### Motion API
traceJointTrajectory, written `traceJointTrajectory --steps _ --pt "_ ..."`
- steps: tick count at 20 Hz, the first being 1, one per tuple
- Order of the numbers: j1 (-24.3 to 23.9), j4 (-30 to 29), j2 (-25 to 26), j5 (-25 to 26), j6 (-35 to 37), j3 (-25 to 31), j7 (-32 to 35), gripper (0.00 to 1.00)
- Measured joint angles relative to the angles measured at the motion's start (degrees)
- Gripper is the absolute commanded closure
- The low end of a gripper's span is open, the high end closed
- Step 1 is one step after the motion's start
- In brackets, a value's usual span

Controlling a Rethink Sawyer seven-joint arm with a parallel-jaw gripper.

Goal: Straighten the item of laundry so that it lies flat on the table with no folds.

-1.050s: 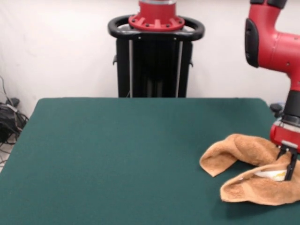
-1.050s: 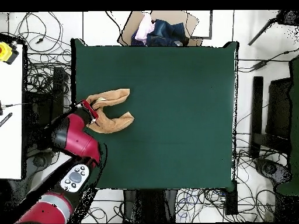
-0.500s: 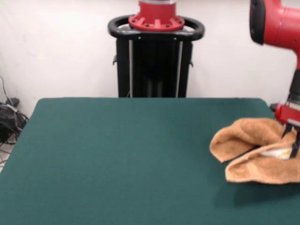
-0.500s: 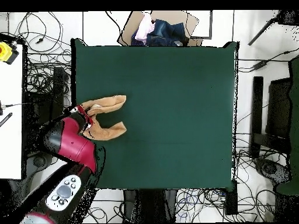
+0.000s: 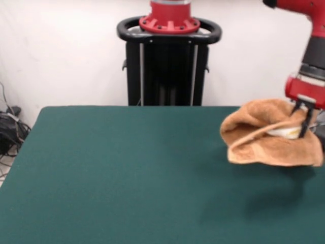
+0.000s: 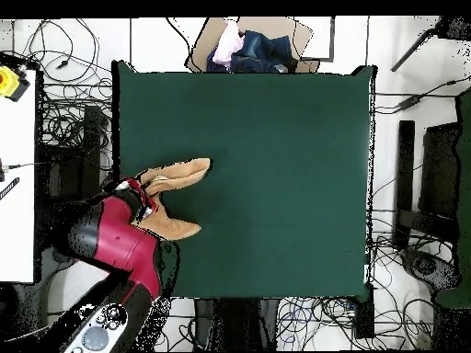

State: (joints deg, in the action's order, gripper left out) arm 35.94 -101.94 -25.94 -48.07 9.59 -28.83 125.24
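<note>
The item of laundry is an orange-tan towel, folded and crumpled, hanging in the air above the right side of the table. My gripper is shut on the towel's upper fold, where a white patch shows. A shadow lies on the felt below it. In the overhead view the item of laundry hangs over the left part of the table, and my gripper holds it there under the red arm.
A cardboard box of clothes sits beyond the table's far edge in the overhead view. Cables lie on the floor at the table's left in the front view. A white surface with a yellow object stands at the overhead view's left.
My gripper has lifted the towel clear of the table; it was resting on the felt one second ago. The arm has risen with it.
</note>
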Motion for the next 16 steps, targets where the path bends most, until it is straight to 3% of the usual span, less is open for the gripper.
traceJointTrajectory --steps 4,6,16 --pt "-2.4 -1.6 -1.6 4.4 -3.6 -0.1 0.0 1.00" --pt "-5.1 -3.1 -2.4 9.2 -8.7 -0.3 0.0 1.00" --pt "-11.2 -6.1 -2.5 18.6 -18.6 -0.3 0.0 1.00"
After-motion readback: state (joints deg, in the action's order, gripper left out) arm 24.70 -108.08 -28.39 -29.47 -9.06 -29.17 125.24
